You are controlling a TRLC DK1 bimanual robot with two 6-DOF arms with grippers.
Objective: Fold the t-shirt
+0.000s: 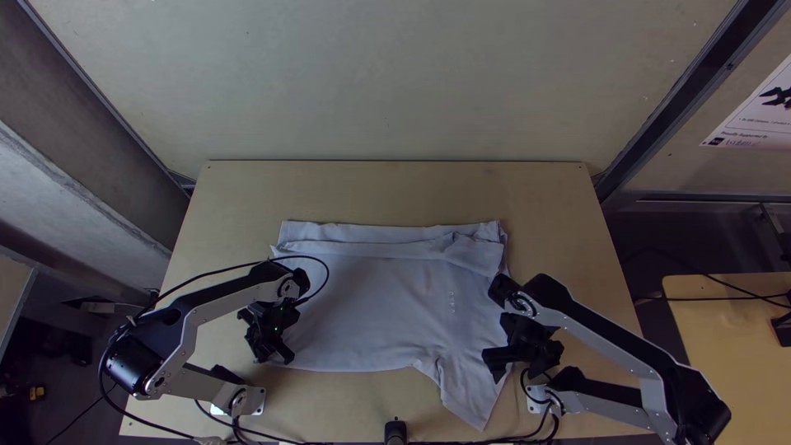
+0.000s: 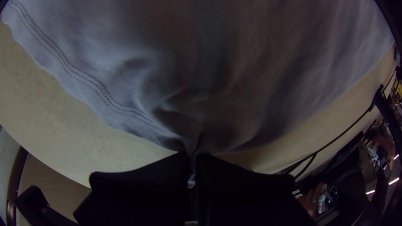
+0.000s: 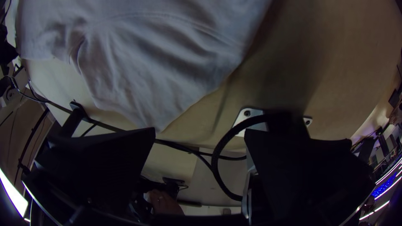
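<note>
My left gripper [image 1: 284, 356] is at the lower left corner of the light t-shirt [image 1: 371, 305], which lies mostly flat with a folded band along its far edge and a sleeve pointing toward the near edge. In the left wrist view, my left gripper [image 2: 191, 161] is shut on a gathered bit of the t-shirt [image 2: 201, 75] beside a stitched hem. My right gripper [image 1: 501, 371] stands over the sleeve's right side. In the right wrist view, my right gripper [image 3: 200, 134] is open, its fingers wide apart, with the sleeve tip of the t-shirt [image 3: 159, 83] near one finger.
Bare wooden table [image 1: 387, 191] lies beyond the shirt. A metal base plate [image 1: 540, 398] stands close by my right gripper, with black cables [image 1: 503, 439] running along the near edge. A small black post [image 1: 395, 430] stands at the middle of that edge.
</note>
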